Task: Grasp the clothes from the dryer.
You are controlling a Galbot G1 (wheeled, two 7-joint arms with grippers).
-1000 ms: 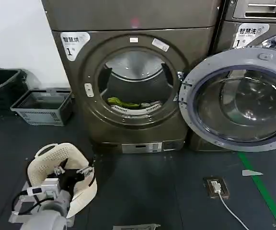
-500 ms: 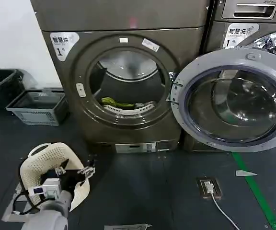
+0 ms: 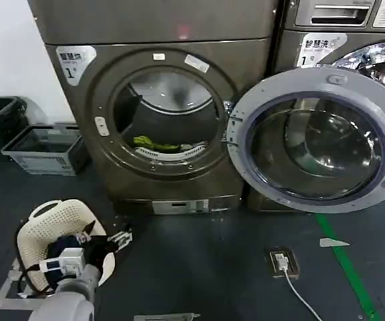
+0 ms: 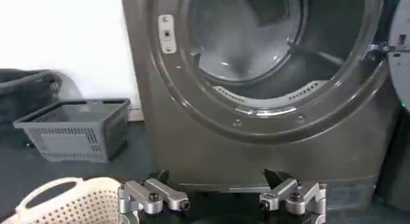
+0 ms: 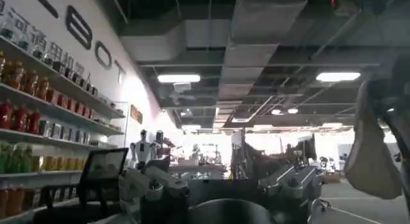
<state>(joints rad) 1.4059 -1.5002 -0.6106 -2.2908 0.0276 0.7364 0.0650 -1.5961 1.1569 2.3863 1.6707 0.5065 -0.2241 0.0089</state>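
Fingers of the left gripper stand spread apart with nothing between them, low at the near left above the cream basket; the left wrist view shows both fingertips apart and pointing at the dryer. The clothes lie on the drum floor just inside the round opening, toward its left. The open door hangs to the right, covering the front of the second machine.

Compared with half a second ago, the dryer, door and grey crate sit further left in the head view, while the gripper has hardly shifted.

From the left wrist the clothes are hard to make out in the drum. The right gripper points at a room with shelves; its fingers stand apart.
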